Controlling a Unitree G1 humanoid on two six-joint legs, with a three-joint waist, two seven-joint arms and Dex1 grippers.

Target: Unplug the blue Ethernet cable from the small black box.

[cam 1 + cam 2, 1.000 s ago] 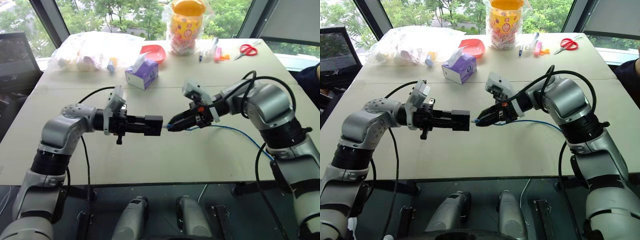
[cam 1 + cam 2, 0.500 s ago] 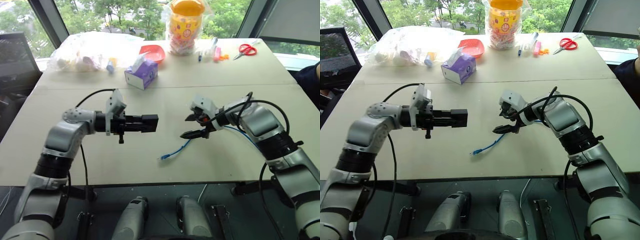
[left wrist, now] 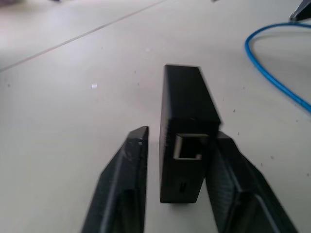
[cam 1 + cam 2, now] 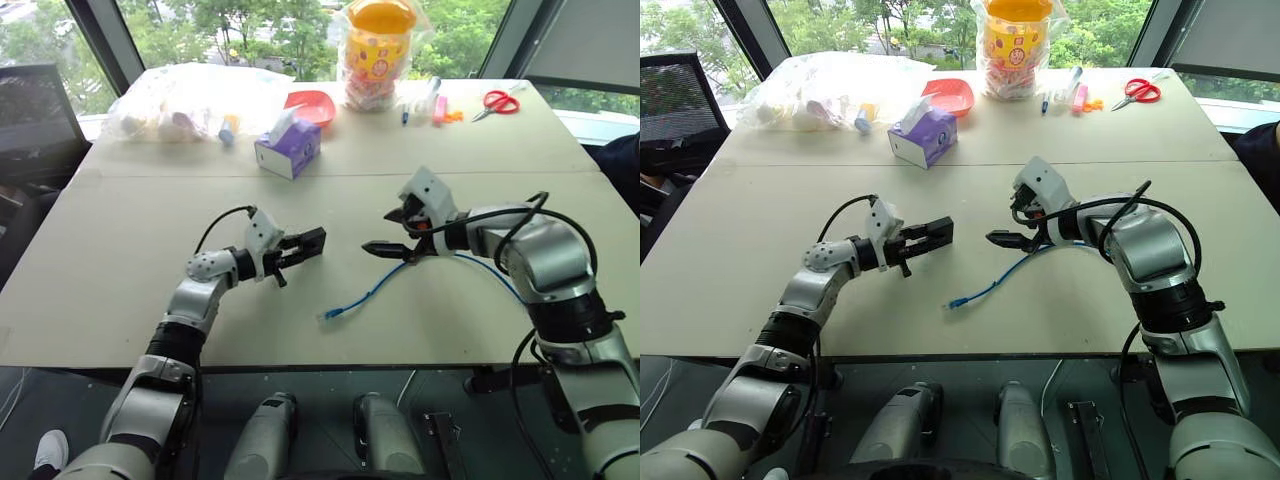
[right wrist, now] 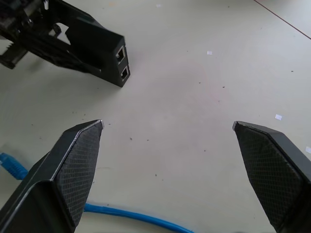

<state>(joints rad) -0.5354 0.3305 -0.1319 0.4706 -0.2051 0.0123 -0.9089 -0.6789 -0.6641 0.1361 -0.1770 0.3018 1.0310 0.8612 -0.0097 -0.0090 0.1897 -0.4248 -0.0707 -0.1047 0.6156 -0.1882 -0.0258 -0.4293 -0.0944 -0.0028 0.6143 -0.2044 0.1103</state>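
1. Surface: pale beige table [image 4: 120,270], a seam running across it behind the arms; a second section beyond the seam carries the clutter.
2. Room: windows behind the table with green trees outside; a dark chair [image 4: 30,120] at the table's left end.
3. Far clutter: purple tissue box [image 4: 287,150], red dish [image 4: 310,103], clear plastic bag of small items [image 4: 185,100], yellow-lidded container [image 4: 376,50] wrapped in plastic, red-handled scissors [image 4: 497,101], a few pens.
4. Small black box [image 3: 187,126]: between the left gripper [image 4: 300,248] fingers, low over the table; one finger lies against its side, the other stands slightly off. Its facing port is empty.
5. Blue Ethernet cable [image 4: 365,295]: lying loose on the table, plug end free, well apart from the box.
6. Right gripper [image 4: 392,232]: jaws spread wide, holding nothing, above the cable.
7. Hard to make out: the cable's far run passes behind the right arm; a person's dark sleeve [image 4: 622,160] is cut off at the right edge.
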